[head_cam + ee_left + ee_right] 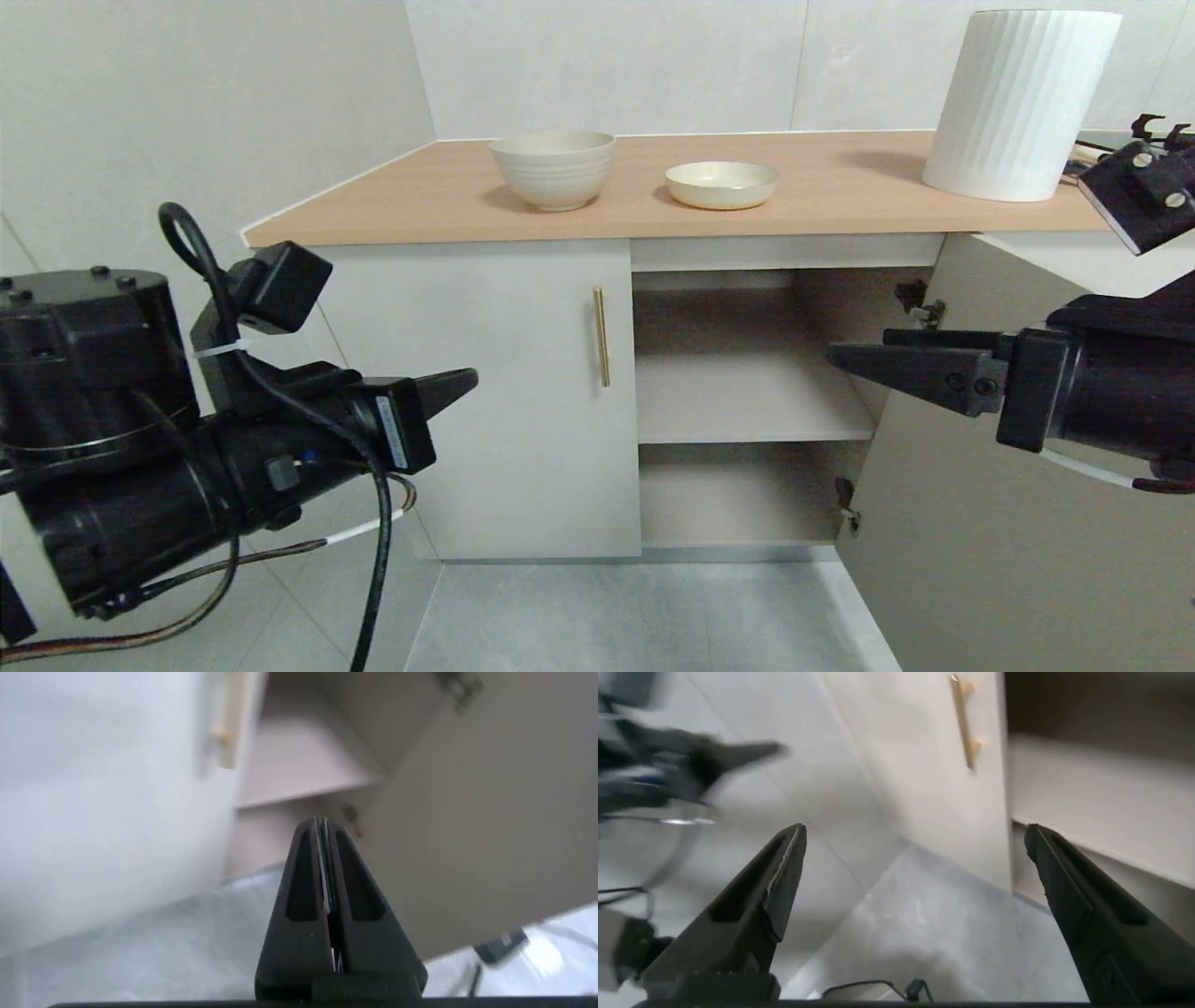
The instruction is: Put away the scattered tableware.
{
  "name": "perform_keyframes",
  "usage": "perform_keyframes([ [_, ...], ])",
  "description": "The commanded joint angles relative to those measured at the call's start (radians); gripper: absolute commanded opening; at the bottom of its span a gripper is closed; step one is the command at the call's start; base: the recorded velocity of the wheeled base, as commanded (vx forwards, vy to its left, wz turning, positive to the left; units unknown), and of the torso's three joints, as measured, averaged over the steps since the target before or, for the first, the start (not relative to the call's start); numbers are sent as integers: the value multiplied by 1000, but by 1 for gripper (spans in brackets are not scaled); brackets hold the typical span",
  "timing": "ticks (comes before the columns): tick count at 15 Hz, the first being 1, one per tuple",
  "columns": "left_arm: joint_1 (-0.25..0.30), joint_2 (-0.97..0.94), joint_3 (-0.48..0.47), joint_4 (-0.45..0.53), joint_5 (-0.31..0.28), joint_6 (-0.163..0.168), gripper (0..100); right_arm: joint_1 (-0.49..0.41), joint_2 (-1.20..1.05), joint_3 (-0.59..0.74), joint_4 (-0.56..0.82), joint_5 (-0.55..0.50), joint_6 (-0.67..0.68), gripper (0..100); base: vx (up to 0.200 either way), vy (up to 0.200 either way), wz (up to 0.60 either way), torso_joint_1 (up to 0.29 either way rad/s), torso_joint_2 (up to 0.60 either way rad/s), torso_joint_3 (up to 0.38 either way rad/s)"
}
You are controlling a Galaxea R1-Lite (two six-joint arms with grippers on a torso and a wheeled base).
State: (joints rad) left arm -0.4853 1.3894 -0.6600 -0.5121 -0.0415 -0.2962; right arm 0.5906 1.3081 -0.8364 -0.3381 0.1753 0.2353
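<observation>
A deep cream bowl (553, 168) and a shallow cream dish (722, 184) stand side by side on the wooden countertop (840, 201). Both arms hang well below the counter, in front of the cabinet. My left gripper (462, 381) (320, 829) is shut with nothing in it and points at the closed left door (495, 392). Level with the open compartment, my right gripper (840, 357) (913, 847) is open wide and empty. The cabinet shelf (747, 397) (1102, 793) is bare.
A tall white ribbed container (1022, 103) stands at the counter's right end. The right cabinet door (990, 541) (486, 831) is swung open toward me, close under my right arm. The left door carries a brass handle (601, 336) (964, 719). Grey floor tiles (644, 616) lie below.
</observation>
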Motion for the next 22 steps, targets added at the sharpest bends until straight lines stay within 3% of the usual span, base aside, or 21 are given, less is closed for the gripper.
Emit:
perform_keyframes([
  [1, 27, -56, 8, 17, -5, 6, 0, -6, 22, 2, 1, -14, -1, 100, 0, 0, 0, 0, 0, 0],
  [3, 40, -59, 7, 52, -5, 29, 0, -9, 16, 5, 1, -42, -1, 100, 0, 0, 0, 0, 0, 0],
  [6, 45, -61, 3, 52, -5, 29, 0, -11, 13, 5, 1, -43, -1, 100, 0, 0, 0, 0, 0, 0],
  [7, 51, -61, -3, 50, -5, 29, 100, -11, 16, 5, 1, -43, -1, 100, 0, 0, 0, 0, 0, 0],
  [19, 85, -107, -36, 55, 22, 32, 100, -11, 19, 5, 1, -42, 1, 100, 0, 0, 0, 0, 0, 0],
  [22, 103, -118, -63, 118, 18, 31, 100, -11, 19, 5, 1, -42, 1, 100, 200, 0, 0, 4, 1, 4],
])
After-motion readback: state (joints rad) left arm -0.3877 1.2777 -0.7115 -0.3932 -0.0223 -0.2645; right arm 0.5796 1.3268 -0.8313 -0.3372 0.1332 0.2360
